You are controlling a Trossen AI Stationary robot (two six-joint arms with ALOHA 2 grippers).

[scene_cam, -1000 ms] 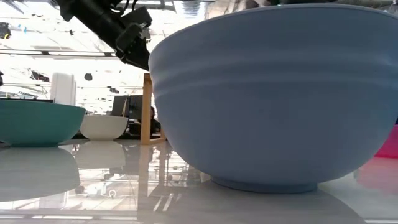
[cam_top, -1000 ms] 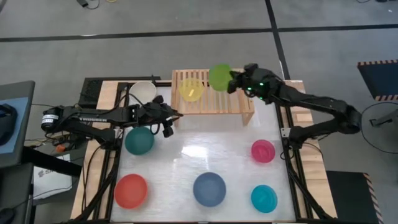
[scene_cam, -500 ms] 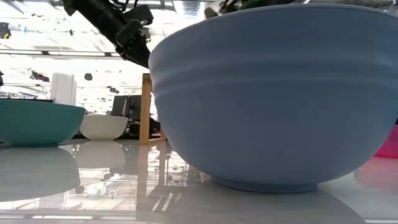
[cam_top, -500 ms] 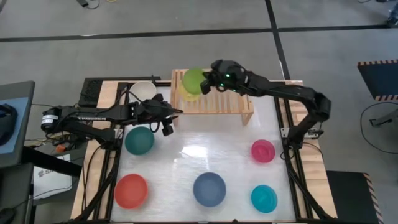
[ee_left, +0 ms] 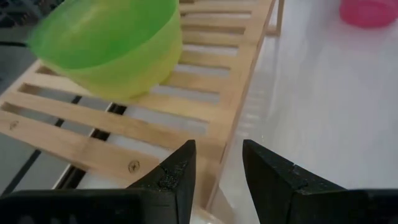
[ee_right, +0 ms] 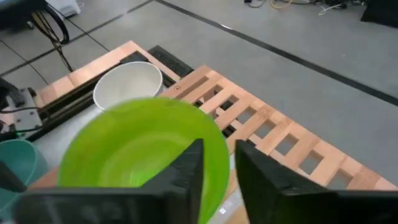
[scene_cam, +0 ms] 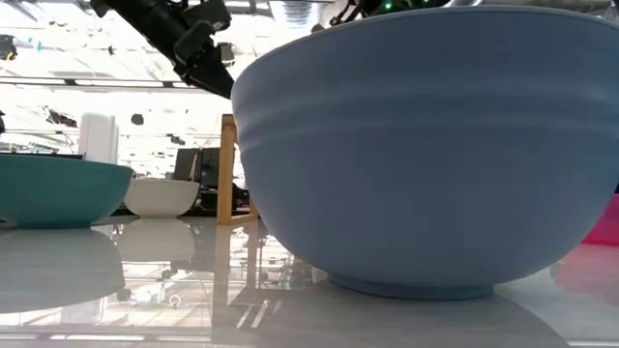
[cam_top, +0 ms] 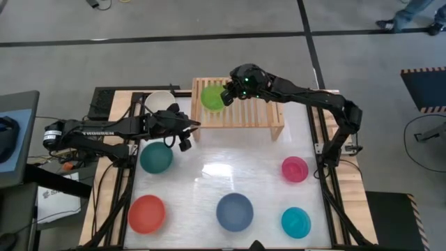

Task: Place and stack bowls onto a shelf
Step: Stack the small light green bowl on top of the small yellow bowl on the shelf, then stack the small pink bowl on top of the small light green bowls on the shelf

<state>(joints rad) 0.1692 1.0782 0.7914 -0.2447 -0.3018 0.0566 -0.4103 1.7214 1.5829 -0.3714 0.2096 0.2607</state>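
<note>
Right end effector [cam_top: 227, 93] over the shelf [cam_top: 258, 115], fingers narrowly parted astride the lime green bowl [cam_top: 212, 96] rim | bowl sits at shelf's left end; yellow one beneath, side showing | advice: open fully, lift straight up, don't drag | left end effector [cam_top: 182, 128] empty, partly open beside shelf | visible bowls: eight; shelf: one

Bright, even light; glossy table [cam_top: 209, 167] glare
</note>
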